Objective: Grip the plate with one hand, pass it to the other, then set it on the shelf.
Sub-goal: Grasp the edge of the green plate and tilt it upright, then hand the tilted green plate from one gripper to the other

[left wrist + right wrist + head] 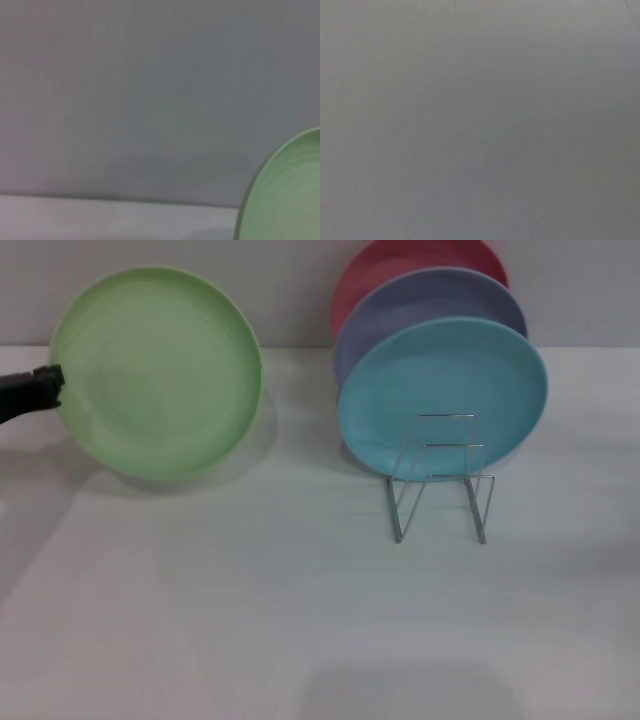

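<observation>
left gripper (52, 382), black, reaches in from the left edge and is clamped on the rim of the large round light green matte plate (157, 373), holding it upright and facing forward above the white table (250, 620). well to its right stands the small silver wire rack (441, 478), holding a turquoise plate (442, 396), a lavender plate (420, 305) and a red plate (400, 265) behind. the right gripper is out of sight.
</observation>
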Robot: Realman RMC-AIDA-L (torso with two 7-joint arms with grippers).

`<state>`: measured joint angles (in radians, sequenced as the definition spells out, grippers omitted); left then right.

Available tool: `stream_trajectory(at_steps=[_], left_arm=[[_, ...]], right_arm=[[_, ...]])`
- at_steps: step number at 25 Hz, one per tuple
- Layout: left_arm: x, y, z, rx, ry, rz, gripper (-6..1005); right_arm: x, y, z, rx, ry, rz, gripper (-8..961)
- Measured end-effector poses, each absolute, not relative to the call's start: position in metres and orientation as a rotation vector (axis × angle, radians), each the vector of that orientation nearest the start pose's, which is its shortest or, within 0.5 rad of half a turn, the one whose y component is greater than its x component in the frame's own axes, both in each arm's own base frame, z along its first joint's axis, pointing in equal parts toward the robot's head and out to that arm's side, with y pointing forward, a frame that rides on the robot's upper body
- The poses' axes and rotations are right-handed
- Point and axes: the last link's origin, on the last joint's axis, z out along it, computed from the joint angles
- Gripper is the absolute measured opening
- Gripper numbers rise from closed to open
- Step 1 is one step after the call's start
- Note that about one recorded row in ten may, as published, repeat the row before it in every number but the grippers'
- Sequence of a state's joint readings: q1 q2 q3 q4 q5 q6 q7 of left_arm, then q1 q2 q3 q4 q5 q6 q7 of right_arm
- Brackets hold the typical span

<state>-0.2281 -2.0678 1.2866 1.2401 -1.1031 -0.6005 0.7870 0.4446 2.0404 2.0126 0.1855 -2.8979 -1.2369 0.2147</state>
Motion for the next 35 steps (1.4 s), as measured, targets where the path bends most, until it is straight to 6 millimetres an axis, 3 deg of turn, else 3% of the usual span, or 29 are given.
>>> stream_trajectory(at_steps=[10,23,35], left_arm=[[-0.256,0.388,0.052,-1.77,-0.823,-0.45,30],[-0.233,0.363,0.016,-1.637,-0.515,-0.448,30],[-0.256,0.326,-0.008,-1.547,-0.558,-0.683,29]], right_arm=[[0.371,0.34,0.114,-0.98,0.523,0.771,658],[0.375,0.338,0.113,-0.98,0.536,0.759,657],[0.377,0.34,0.113,-0.985,0.551,0.749,656]])
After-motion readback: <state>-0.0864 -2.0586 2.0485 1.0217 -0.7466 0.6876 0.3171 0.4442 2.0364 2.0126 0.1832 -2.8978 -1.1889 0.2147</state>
